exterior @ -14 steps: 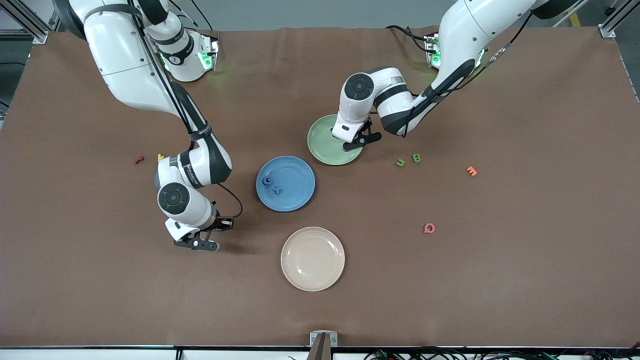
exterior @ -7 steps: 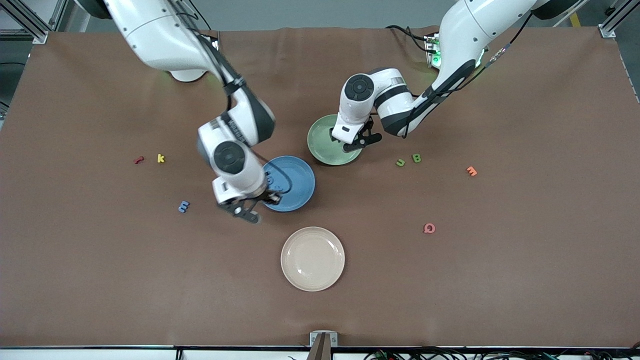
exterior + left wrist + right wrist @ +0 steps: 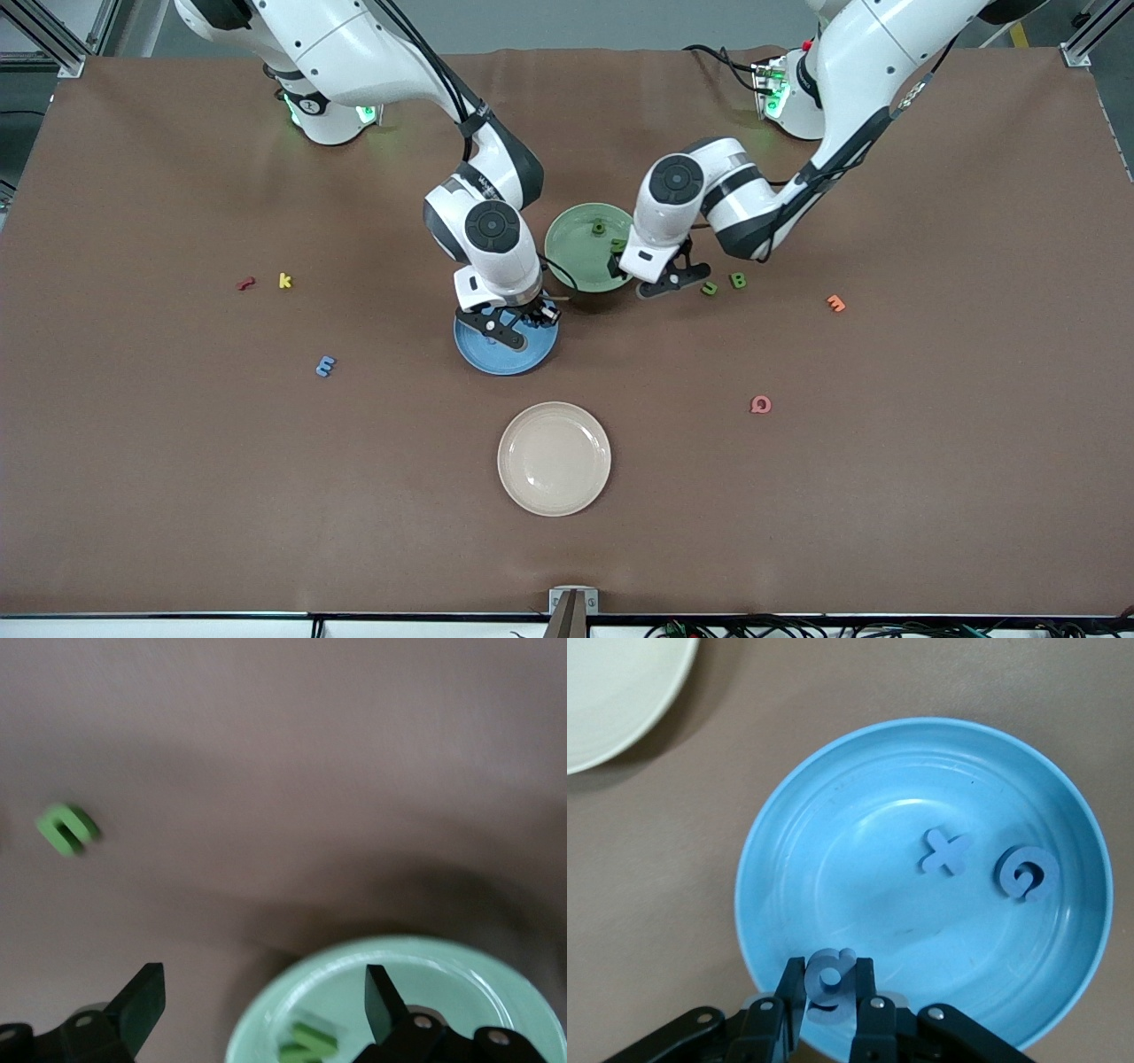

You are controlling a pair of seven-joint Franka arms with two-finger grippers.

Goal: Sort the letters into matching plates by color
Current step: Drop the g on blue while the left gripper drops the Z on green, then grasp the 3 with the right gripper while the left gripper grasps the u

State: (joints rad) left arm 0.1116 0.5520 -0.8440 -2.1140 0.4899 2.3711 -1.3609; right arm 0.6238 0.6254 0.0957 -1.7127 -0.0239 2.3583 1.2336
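My right gripper (image 3: 511, 324) hangs over the blue plate (image 3: 505, 356) and is shut on a blue letter g (image 3: 830, 979). Blue letters X (image 3: 946, 852) and G (image 3: 1026, 873) lie in that plate (image 3: 833, 815). A blue m (image 3: 325, 365) lies on the table toward the right arm's end. My left gripper (image 3: 666, 282) is open and empty over the edge of the pale green plate (image 3: 571, 252). Two green letters (image 3: 599, 228) lie in that plate, one of them in the left wrist view (image 3: 308, 1041). A green u (image 3: 709, 288) and B (image 3: 737, 280) lie on the table beside it.
A cream plate (image 3: 554, 458) sits nearer the front camera than the blue plate. A red letter (image 3: 245, 283) and a yellow k (image 3: 284, 280) lie toward the right arm's end. An orange E (image 3: 835, 303) and a pink Q (image 3: 760, 405) lie toward the left arm's end.
My right gripper swung from the table near the blue m to over the blue plate, carrying the blue g. My left gripper moved off the green plate's middle toward the u and B.
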